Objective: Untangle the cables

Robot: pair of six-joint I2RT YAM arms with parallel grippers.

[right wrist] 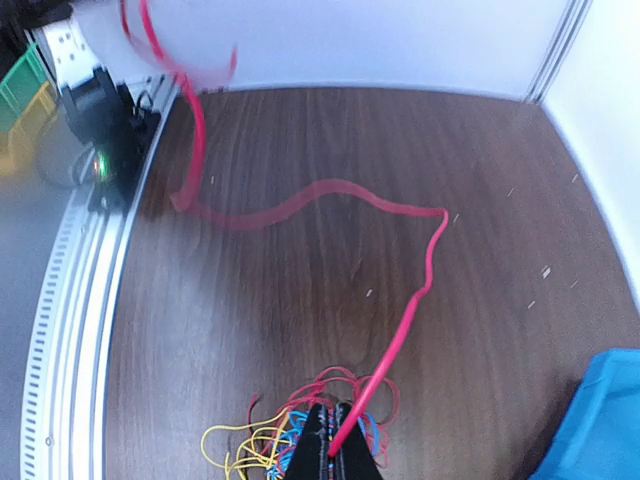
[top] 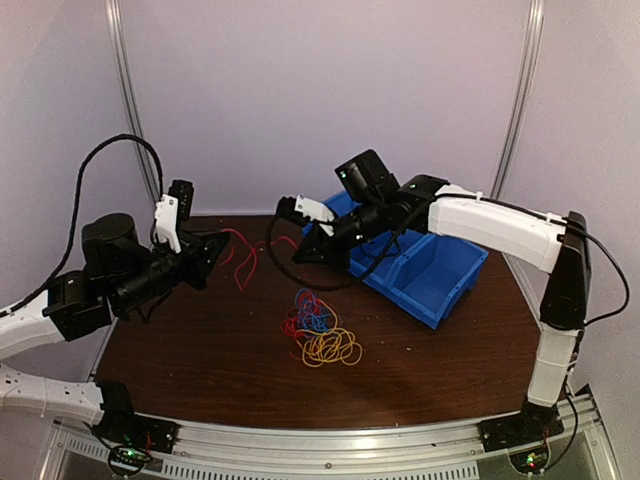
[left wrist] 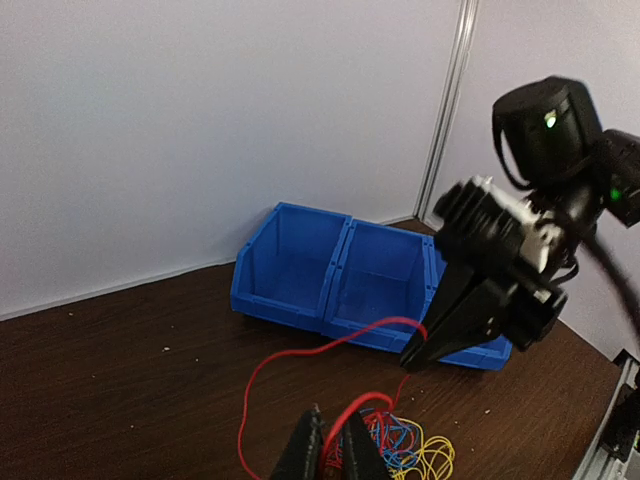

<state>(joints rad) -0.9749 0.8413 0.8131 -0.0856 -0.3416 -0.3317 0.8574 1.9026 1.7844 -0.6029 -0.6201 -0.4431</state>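
A red cable (right wrist: pixel 418 300) stretches sideways away from the blue bins (top: pixel 425 305), pinched tight in the right gripper (right wrist: pixel 330 452) beside them. The left gripper (left wrist: pixel 330 448) looks nearly closed; whether it grips, I cannot tell. The other cables (top: pixel 320 332) lie heaped just in front of the bins, whose bare floors show.

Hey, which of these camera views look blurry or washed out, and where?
Right wrist view: the red cable smears with motion blur toward the top left and is sharper near the right hand; the left edge looks hazy. Left wrist view: fairly sharp, with the blue bins crisp. Top external view: soft and dim, with no strong glare on the dark table.
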